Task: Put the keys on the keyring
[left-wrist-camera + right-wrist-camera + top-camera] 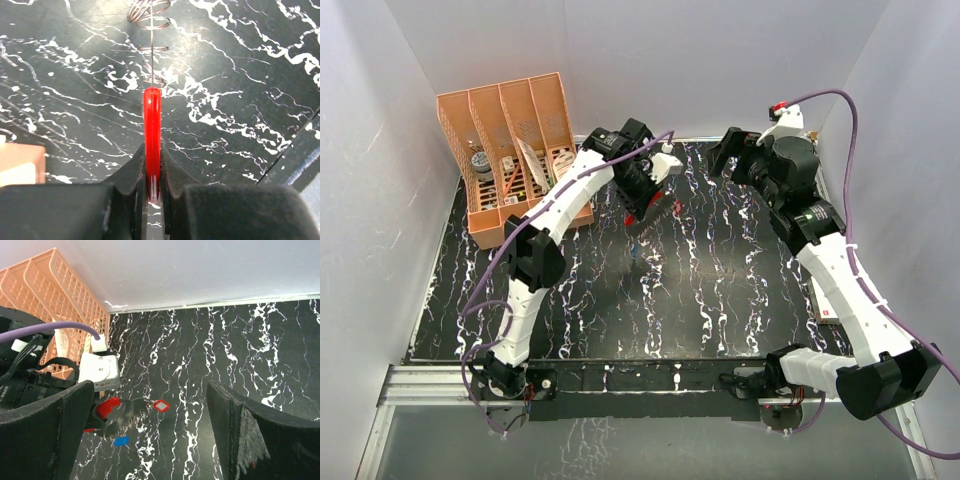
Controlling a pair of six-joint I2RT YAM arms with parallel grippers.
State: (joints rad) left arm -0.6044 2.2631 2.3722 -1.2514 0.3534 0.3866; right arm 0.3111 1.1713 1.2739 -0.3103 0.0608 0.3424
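Bases of two robot arms sit bolted at the near edge of a black table veined with white; both arms reach away toward the far side. Nearest among the small things, the blue part of the held thing shows near the middle. Just beyond it the left gripper points down at the table with its jaws closed on a thin, spiral-bound thing with a red edge. In the left wrist view the thing's red strip stands edge-on and upright, pinched at its lower end between the two dark fingers; a thin pale wire line rises from the top of the strip into a coil of wire near the top of the view. A little to the right of that gripper, a red corner of the held thing shows. Further right and slightly farther back, the right gripper hangs above the table with its jaws spread wide and nothing between them; its wrist view looks past both fingers toward the held spiral-bound thing with its red and blue parts. At the far left corner stands an orange slotted file organiser holding a few small items, against white walls.
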